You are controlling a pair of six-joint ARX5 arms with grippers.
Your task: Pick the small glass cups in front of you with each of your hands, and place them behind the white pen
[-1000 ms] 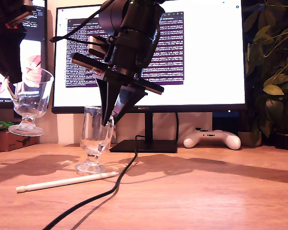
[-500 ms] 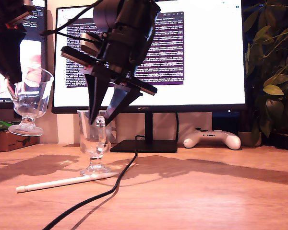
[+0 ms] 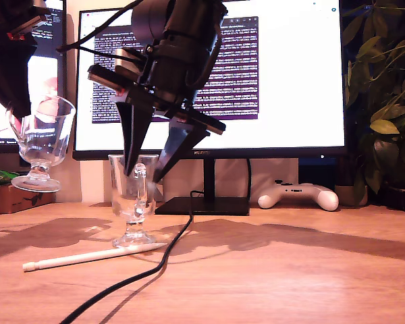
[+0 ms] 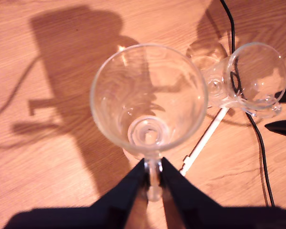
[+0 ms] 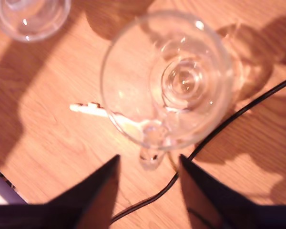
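Note:
One small glass cup point(image 3: 44, 138) hangs in the air at the exterior view's left, slightly tilted, and my first gripper point(image 4: 153, 179) is shut on its handle. The other glass cup point(image 3: 131, 202) stands upright on the table, its foot right behind the white pen point(image 3: 94, 256). My second gripper point(image 3: 143, 174) is open just above it, its fingers to either side of the handle point(image 5: 150, 143) and apart from it. The first wrist view also shows the standing cup point(image 4: 255, 76) and the pen point(image 4: 205, 138). In the second wrist view the pen point(image 5: 86, 109) lies beneath the standing cup point(image 5: 181, 81).
A black cable point(image 3: 142, 277) runs across the table past the pen's tip and the standing cup. A lit monitor point(image 3: 283, 74) stands behind, with a white game controller point(image 3: 298, 194) by its base. A plant point(image 3: 385, 101) is at the exterior view's right.
My second gripper has opened and let go of the cup, which went from tilted to standing upright behind the pen. The first arm and its cup have not moved.

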